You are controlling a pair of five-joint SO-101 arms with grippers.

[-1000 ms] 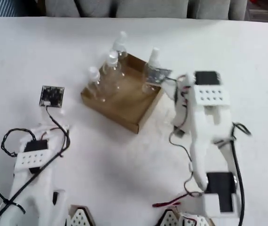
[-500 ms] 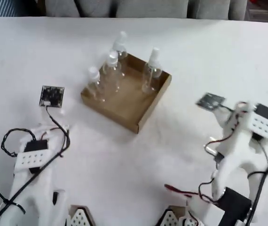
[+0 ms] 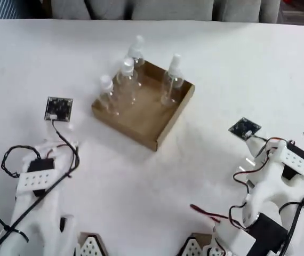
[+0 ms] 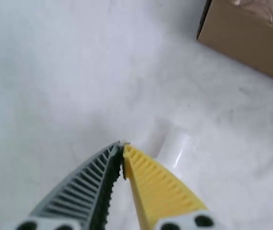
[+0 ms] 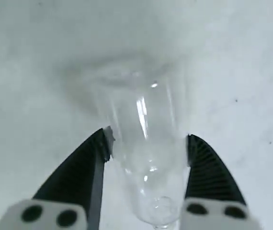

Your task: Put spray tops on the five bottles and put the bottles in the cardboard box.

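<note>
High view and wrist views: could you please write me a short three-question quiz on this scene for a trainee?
1. True or false: the left pincer is shut.
2. How many bottles with spray tops stand at the cardboard box?
3. What does the right pincer straddle? A) a clear bottle B) a loose cap C) a cable
Key: 1 true; 2 four; 3 A.

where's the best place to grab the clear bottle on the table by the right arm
Grip the clear bottle across its round body, midway along, coming from above. It seems to lie on its side, and the right gripper straddles it, jaws open.
</note>
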